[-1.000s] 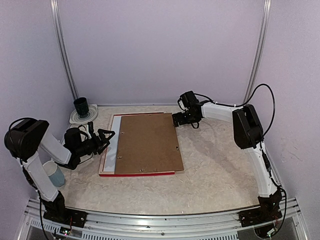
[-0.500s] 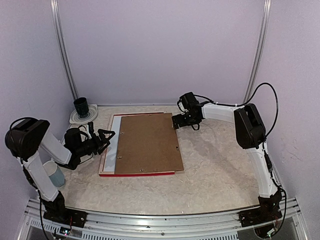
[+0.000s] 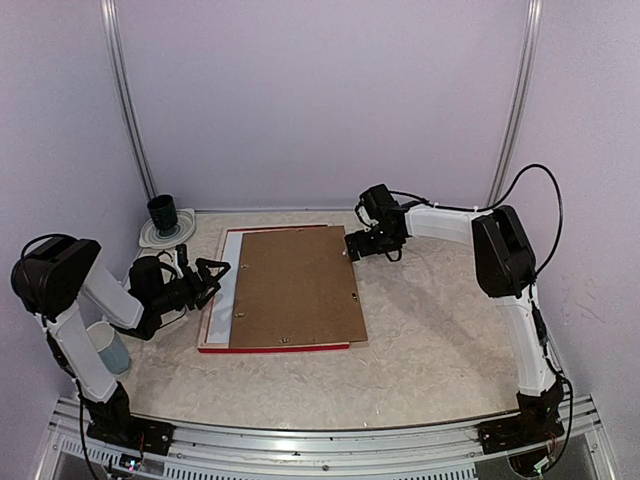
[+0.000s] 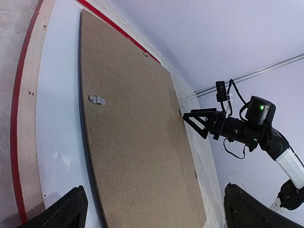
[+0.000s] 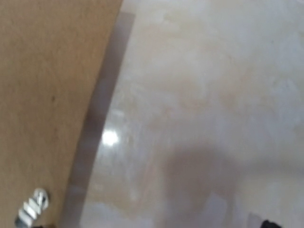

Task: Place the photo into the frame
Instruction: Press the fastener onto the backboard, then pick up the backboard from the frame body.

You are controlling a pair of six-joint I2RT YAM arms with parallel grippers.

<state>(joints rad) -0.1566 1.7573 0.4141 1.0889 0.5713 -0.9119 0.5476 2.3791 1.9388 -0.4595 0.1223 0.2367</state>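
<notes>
- frame (image 3: 270, 347) lies flat, back up, on the counter (image 3: 430, 330), left of centre; red edge shows along near & left sides, pale wood rail beside it (image 4: 27, 142)
- photo not visible in any view, can't tell where it lies
- white sheet (image 3: 228, 280) sits inside the frame; only a strip shows along the left side
- brown backing board (image 3: 295, 288) lies on top, shifted right: its left edge is inset from the frame's left rail, its near-right corner overhangs past the frame's right end onto bare counter
- small metal tabs along board edges, e.g. (image 4: 96, 99)
- left gripper (image 3: 212, 280) low at the frame's left rail, pointing across the board; fingers (image 4: 64, 213) spread wide, nothing between them; contact w/ frame can't be told
- right gripper (image 3: 351, 246) at the board's far-right corner, fingers wide apart, holding nothing; tip just beside the board edge, touching or not unclear
- right wrist view blurred: board edge (image 5: 42, 95) on the left, bare counter on the right
- room: broad open counter right of & in front of the board; left side tighter, w/ the left arm, a pale blue cup (image 3: 110, 348) near its base & a dark cup (image 3: 163, 213) on a white disc at the far-left corner
</notes>
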